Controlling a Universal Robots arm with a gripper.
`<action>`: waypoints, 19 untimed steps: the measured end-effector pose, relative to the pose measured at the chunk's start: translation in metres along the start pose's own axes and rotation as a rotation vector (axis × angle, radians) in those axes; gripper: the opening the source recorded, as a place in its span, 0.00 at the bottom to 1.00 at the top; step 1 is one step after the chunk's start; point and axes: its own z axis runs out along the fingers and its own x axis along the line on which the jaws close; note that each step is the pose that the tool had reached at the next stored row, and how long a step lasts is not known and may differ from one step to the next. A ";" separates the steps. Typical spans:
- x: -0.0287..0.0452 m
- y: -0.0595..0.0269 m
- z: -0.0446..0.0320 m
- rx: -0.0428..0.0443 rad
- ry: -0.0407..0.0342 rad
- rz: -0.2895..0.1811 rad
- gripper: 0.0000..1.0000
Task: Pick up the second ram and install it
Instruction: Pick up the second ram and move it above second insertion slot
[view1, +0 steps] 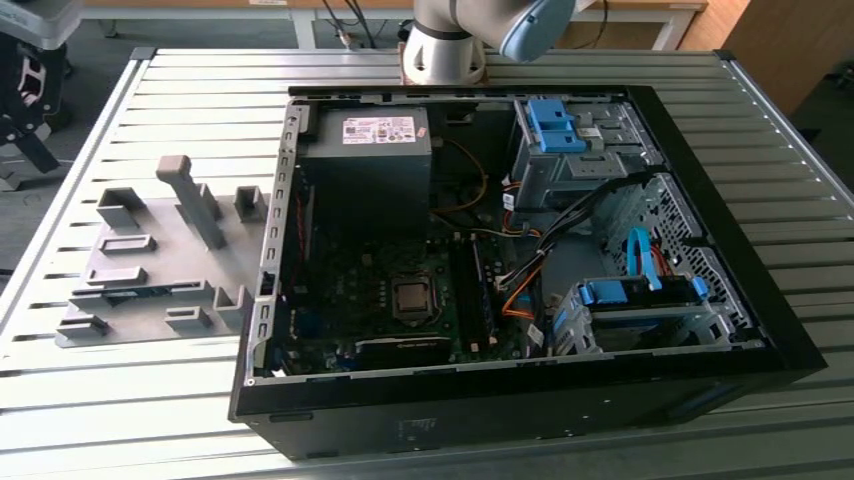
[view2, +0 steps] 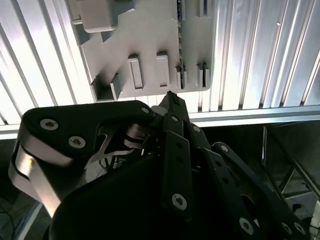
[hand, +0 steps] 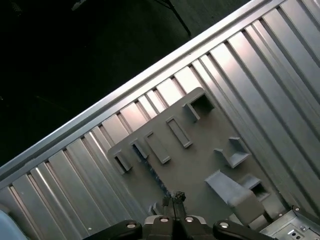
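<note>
Ribbed metal slats form the surface (view1: 134, 400), which spans the exterior view from side to side. An open black computer case (view1: 534, 425) lies flat on it, taking up the centre and the exterior view's right. Inside the case are the motherboard (view1: 387, 290), orange cables (view1: 514, 290) and blue drive brackets (view1: 641, 292). The arm (view1: 447, 45) rises at the top centre of that frame, behind the case. Just beside the case, at the exterior view's left, a gray holder plate (view1: 174, 260) with raised blocks and slots rests on the slats. In both wrist views the fingers (hand: 179, 196) (view2: 171, 102) hang over this plate, closed tip to tip with nothing between them. The second ram (view1: 144, 292) (hand: 158, 175), a thin dark strip, lies on the plate between small gray blocks, in the lower left of the exterior view. In the first wrist view the fingertips sit over one end of the strip. They do not touch it.
</note>
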 end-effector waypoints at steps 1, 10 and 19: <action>0.0000 0.0000 0.0001 0.0002 0.0007 -0.018 0.11; 0.0000 0.0000 0.0015 0.0022 0.0068 -0.181 0.11; -0.0001 -0.0001 0.0029 0.0042 0.0130 -0.343 0.11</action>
